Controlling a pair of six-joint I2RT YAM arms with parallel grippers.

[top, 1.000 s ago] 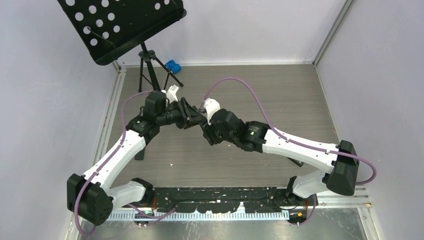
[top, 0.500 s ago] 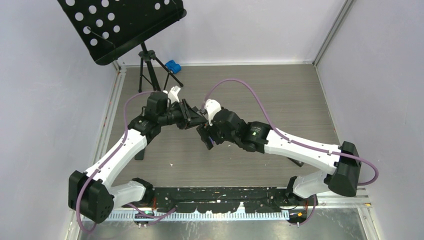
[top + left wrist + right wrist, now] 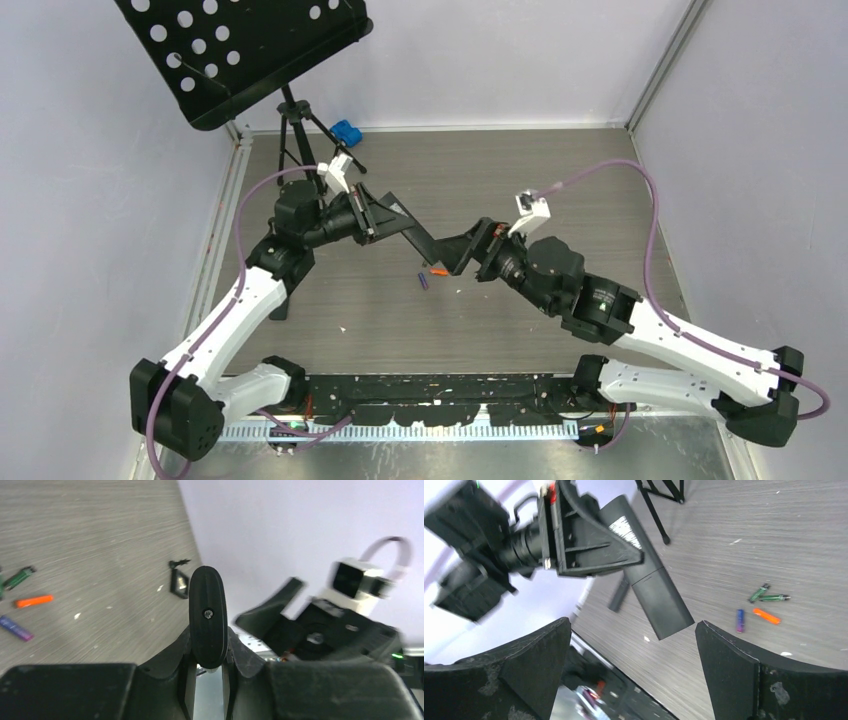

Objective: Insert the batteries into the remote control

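At the far left, a black music stand (image 3: 240,60) is set by the back corner of the table (image 3: 560,190). Next, the left gripper (image 3: 392,220) is clamped narrowly on 1 end of the remote control (image 3: 422,242), which is held off the table with its free end slanted down toward the middle. In the right wrist view a white label (image 3: 626,530) is seen on the remote's upper face; whether the battery compartment is uncovered cannot be told. Just below that free end the batteries (image 3: 766,616) are scattered on the wood: 1 purple cell (image 3: 422,281), 1 orange cell (image 3: 438,271) and 2 green-looking cells (image 3: 774,598) beyond them. To the right, the right gripper (image 3: 462,252) is held empty with its jaws spread wide, close to the remote's tip; no contact is seen.

Taking hold of the remote's free end with the right gripper is judged to be the step in hand. It is best done if the remote is kept steady and the wide jaws are closed squarely on its free end. Polarity should be matched before insertion.
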